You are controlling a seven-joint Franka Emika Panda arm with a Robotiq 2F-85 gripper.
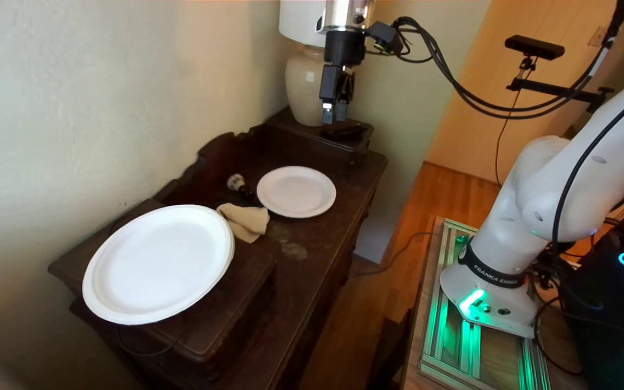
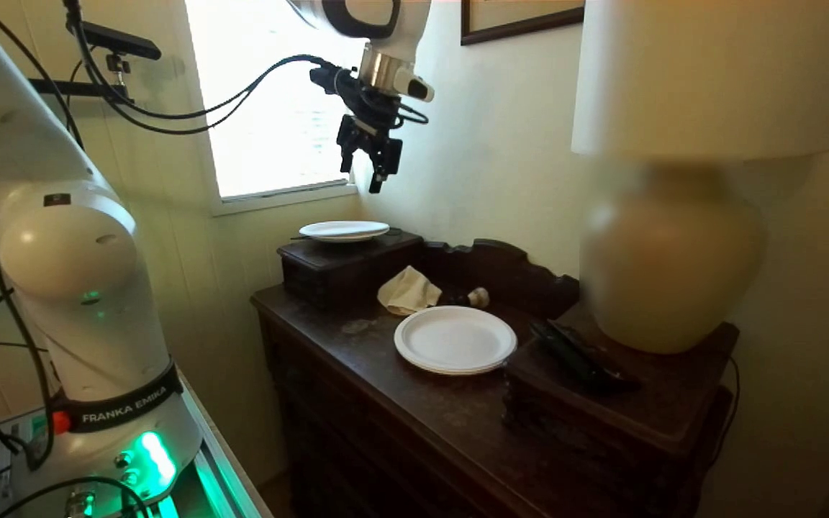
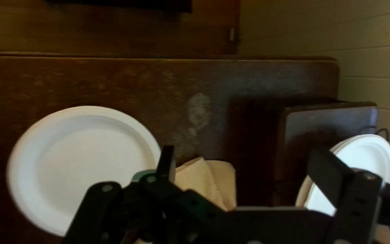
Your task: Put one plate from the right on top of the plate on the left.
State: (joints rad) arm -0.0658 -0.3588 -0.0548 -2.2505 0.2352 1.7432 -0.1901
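Note:
A white round plate (image 1: 296, 192) lies flat on the dark dresser top; it also shows in an exterior view (image 2: 455, 339) and at the left of the wrist view (image 3: 80, 159). More white plates (image 1: 157, 265), with doubled rims that suggest a stack, rest on the raised box at the dresser's end; they also show in an exterior view (image 2: 344, 229) and at the right of the wrist view (image 3: 367, 159). My gripper (image 1: 335, 115) hangs in the air above the dresser, well above the plates. It is open and empty in the wrist view (image 3: 244, 164), its fingers wide apart.
A beige cloth (image 1: 247, 219) and a brush (image 1: 237, 183) lie between the plates. A lamp (image 2: 673, 266) and dark remotes (image 2: 580, 356) stand on another raised box (image 2: 630, 403). The wall and the carved back rail (image 2: 501, 259) bound the dresser's rear.

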